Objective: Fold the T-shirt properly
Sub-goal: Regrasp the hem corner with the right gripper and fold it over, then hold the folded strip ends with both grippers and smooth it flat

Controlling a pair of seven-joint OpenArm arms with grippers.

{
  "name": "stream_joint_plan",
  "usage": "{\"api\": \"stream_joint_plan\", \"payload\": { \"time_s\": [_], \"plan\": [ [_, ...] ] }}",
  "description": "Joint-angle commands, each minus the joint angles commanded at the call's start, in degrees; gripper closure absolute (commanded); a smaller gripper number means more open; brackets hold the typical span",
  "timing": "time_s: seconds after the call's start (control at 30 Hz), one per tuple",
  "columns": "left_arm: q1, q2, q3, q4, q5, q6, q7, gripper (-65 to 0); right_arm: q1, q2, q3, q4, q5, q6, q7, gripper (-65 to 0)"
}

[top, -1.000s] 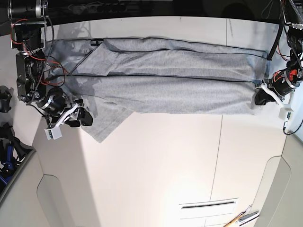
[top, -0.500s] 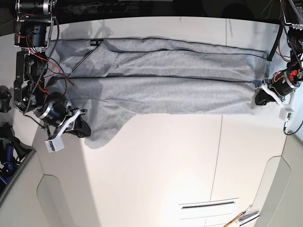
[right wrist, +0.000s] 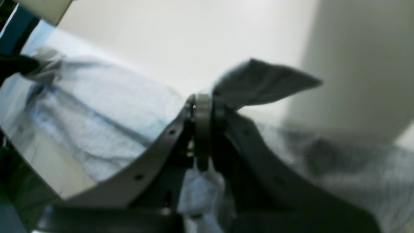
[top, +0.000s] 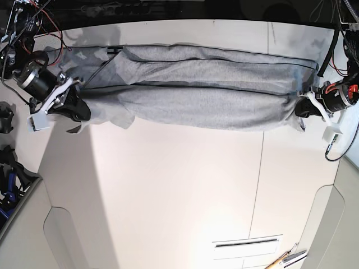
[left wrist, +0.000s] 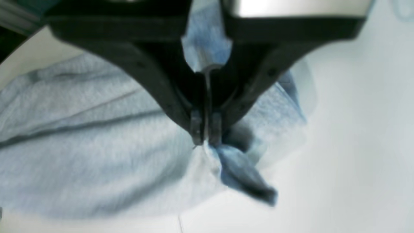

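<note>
The grey T-shirt [top: 196,84] lies stretched in a long band across the far part of the table [top: 179,185]. Its near long edge is raised and sags between my two grippers. On the base view's left, my right gripper [top: 82,111] is shut on that edge at one end. In the right wrist view its tips [right wrist: 202,103] pinch a fold of the T-shirt [right wrist: 113,106], with a corner flap sticking out beyond them. On the right, my left gripper [top: 299,110] is shut on the other end. In the left wrist view its tips [left wrist: 205,136] clamp bunched fabric of the T-shirt [left wrist: 81,145].
A white slotted plate [top: 247,243] and a pencil-like tool [top: 287,259] lie near the table's front right. Dark clamps and cables [top: 7,168] sit off the table's left edge. The arm bases [top: 28,39] stand at the far corners.
Both grippers have carried the shirt's near edge toward the far side. The right gripper moved farthest, up and left in the base view. The loose corner flap on the left has been drawn in.
</note>
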Motion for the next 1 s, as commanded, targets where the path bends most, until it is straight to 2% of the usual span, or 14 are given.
{"api": "stream_joint_plan", "payload": {
  "time_s": [0.17, 0.33, 0.43, 0.57, 0.63, 0.7, 0.73, 0.77, 0.83, 0.93, 1.0],
  "plan": [
    [5.9, -0.8, -2.3, 3.3, 2.4, 0.0, -6.4, 0.0, -4.5, 0.0, 2.0, 2.2, 1.2, 0.04, -0.3, 0.0],
    [9.4, -0.8, -8.7, 3.8, 2.7, 0.0, -6.5, 0.0, -8.9, 0.0, 4.3, 2.8, 2.8, 0.26, -1.1, 0.0],
    [10.3, -0.8, -9.6, 3.8, 1.7, 0.0, -6.5, 0.0, -10.4, -0.1, 4.3, 2.8, 2.5, 0.24, -1.0, 0.0],
    [11.5, -0.2, -9.6, 3.8, 0.4, 0.0, -6.4, -10.2, -10.6, -0.2, 4.3, 1.7, -0.5, 0.15, -1.1, 0.0],
    [11.5, 0.2, -9.6, 3.8, 0.4, 0.0, -6.5, -18.6, -10.6, -0.2, 4.3, 1.1, -1.6, 0.15, -1.0, -0.4],
    [11.5, 0.7, -9.6, 3.8, 0.5, 0.0, -6.5, -27.4, -10.6, -0.1, 4.3, 1.0, -2.0, -0.2, -1.0, -21.0],
    [11.5, 1.1, -9.6, 3.8, 1.2, 0.6, -6.4, -30.3, -10.6, -0.1, 4.3, 1.0, -1.8, -0.48, -0.8, -28.9],
    [11.5, 1.6, -9.6, 3.8, 3.0, 2.2, -6.4, -32.0, -10.6, -0.1, 4.3, 1.1, -1.3, -0.66, -0.8, -33.4],
    [11.5, 2.3, -9.6, 3.8, 5.8, 5.6, -6.3, -32.1, -10.5, -0.2, 4.6, 1.1, 0.0, -0.66, -0.8, -34.3],
    [11.5, 2.4, -9.6, 3.8, 7.1, 9.2, -3.5, -32.1, -10.3, -0.2, 6.1, 1.2, 1.7, -0.63, -0.8, -34.2],
    [11.5, 2.4, -9.6, 3.8, 9.1, 10.5, -2.8, -32.2, -10.3, -0.2, 7.8, 1.6, 4.1, -0.61, -0.9, -34.2]
  ]
}}
